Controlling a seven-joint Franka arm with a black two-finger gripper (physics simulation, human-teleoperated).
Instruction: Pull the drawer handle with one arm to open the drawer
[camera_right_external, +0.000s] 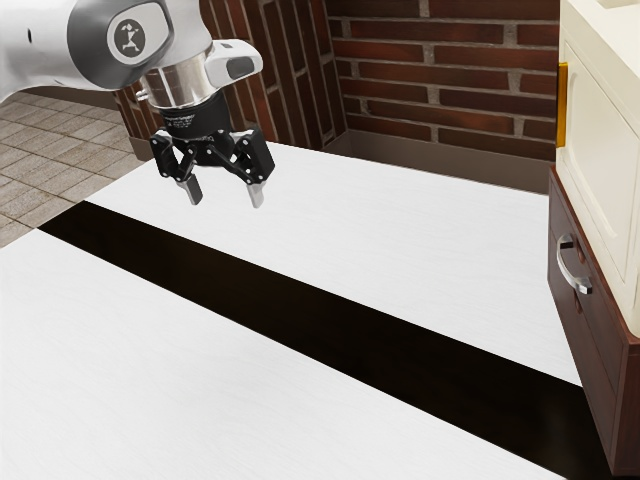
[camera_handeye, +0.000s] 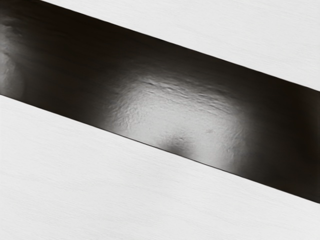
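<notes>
In the exterior view, the claw (camera_right_external: 226, 197) is held up over the white tabletop (camera_right_external: 420, 240), and its two fingers are spread wide, with just air between them. It is carried by the white arm (camera_right_external: 60, 45). The silver drawer handle (camera_right_external: 572, 267) is seen well apart from the claw, toward the exterior view's right. It is fixed to the front of the brown drawer (camera_right_external: 592, 310) (it is curved like a little bridge). The drawer looks pushed in. Above it, also far from the claw, a gold handle (camera_right_external: 562, 105) is fixed to the cream cabinet (camera_right_external: 605, 130). Behind the tabletop, a red brick wall (camera_right_external: 440, 75) can be seen.

In the wrist view, the white tabletop is seen below the claw. It is crossed by a wide black stripe (camera_handeye: 65, 55), and a big shiny patch (camera_handeye: 180, 112) is shown on the stripe (it is bright and a bit bumpy).
</notes>
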